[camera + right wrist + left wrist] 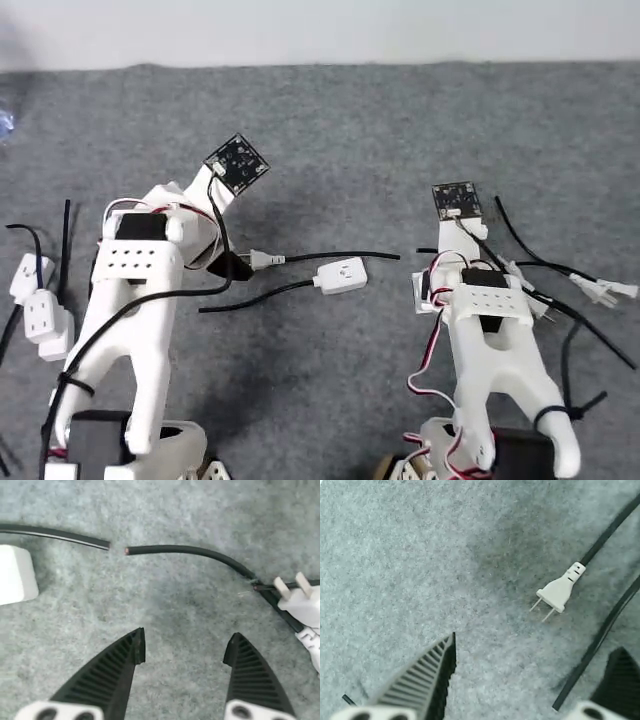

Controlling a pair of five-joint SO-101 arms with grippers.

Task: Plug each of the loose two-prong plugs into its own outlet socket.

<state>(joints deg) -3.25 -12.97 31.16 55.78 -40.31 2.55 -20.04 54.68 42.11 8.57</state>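
Step in hand: grasp. The left gripper (535,647) is spread wide and empty, left of table (400,130) centre. The plug (559,592) lies just beyond it. Judgement: pinch the plug's body, not the cord, and keep the prongs level. The right gripper (187,636) is partly open and empty. The socket (340,275) lies farther on, at table centre.

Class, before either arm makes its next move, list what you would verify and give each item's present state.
1. Left end effector open: ok.
2. Plug ahead of it, prongs clear of cords: ok.
3. Plug gripped: not ok, it lies loose on the carpet.
4. Socket unoccupied: ok.
5. Right end effector open: ok.
6. Second plug centred between its fingers: not ok, it lies beyond one finger.
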